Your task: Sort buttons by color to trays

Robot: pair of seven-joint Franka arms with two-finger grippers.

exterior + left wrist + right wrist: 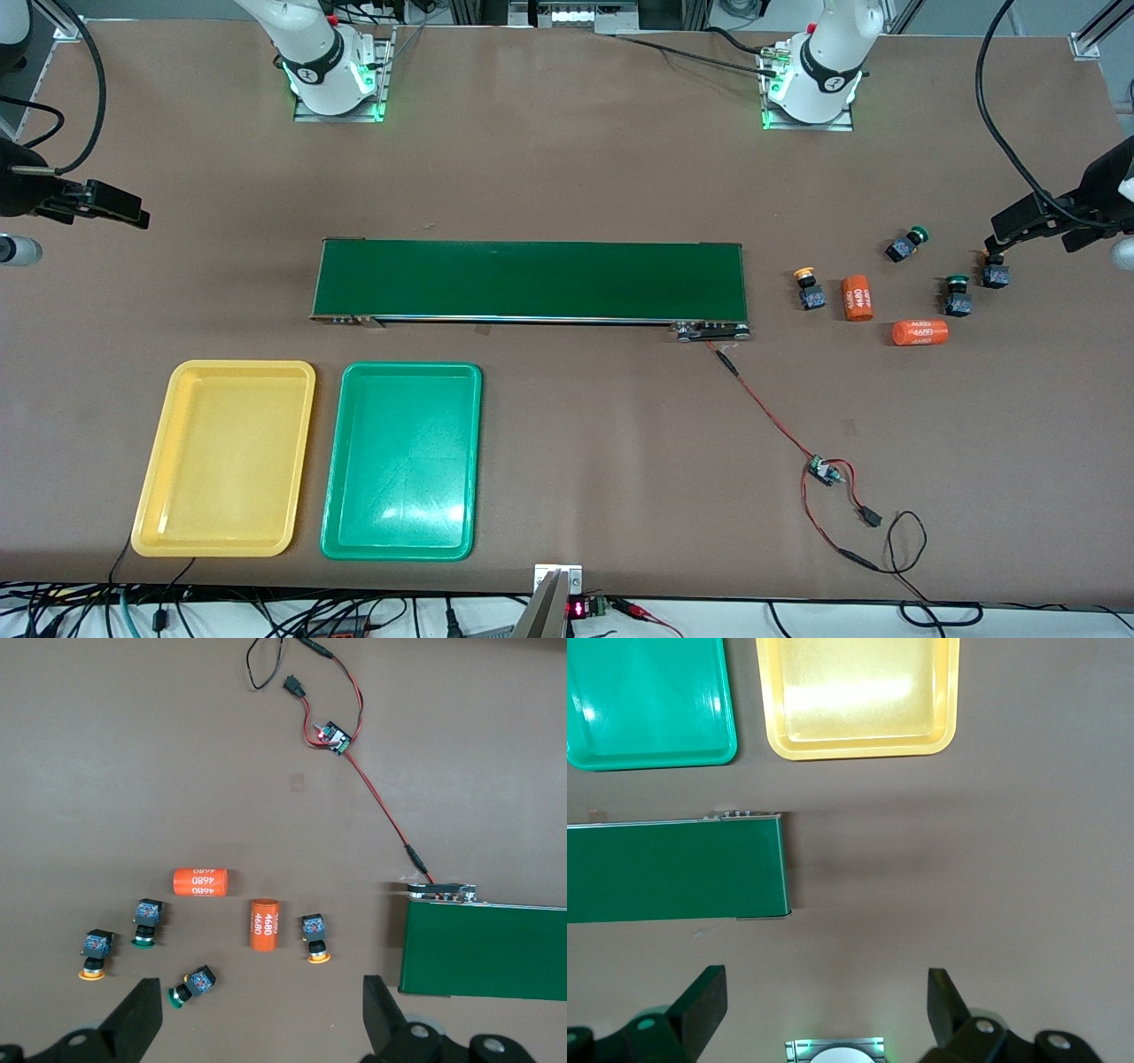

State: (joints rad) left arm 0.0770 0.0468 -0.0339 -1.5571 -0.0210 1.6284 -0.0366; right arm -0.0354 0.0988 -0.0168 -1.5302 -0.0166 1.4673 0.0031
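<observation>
**K:** Front view first. We have both trays bare: the shallow yellow plastic tray (224, 458) and the matching green plastic tray (401, 461) sit side by side at the right arm's end, nearer the camera than the long dark-green conveyor belt (532, 280). All four buttons lie on the table off the belt's end, toward the left arm's end. Nothing sorted yet.

**M:** Grippers?

**K:** We see the left gripper (257, 1019) spread wide and empty, hanging over the button cluster. The right gripper (824, 1010) is also wide and empty, over bare table near the belt's other end. We'd call it waiting.

**M:** Which button do we take first?

**K:** Probably the yellow-capped push-button with the dark blocky body (808, 290) closest to the belt. It stands just beside one orange cylinder marked 4680 (856, 298), so we should set the fingers across the body on the axis that keeps clear of the cylinder. The second cylinder (920, 332) lies apart from it.

**M:** And the others?

**K:** One green-capped button (905, 245) lies tilted on its side, another green-capped one (957, 298) lies on its side too, and the second orange-capped one (995, 274) sits partly under the arm in this view. We grip bodies, not round caps: caps would likely slip.
</observation>
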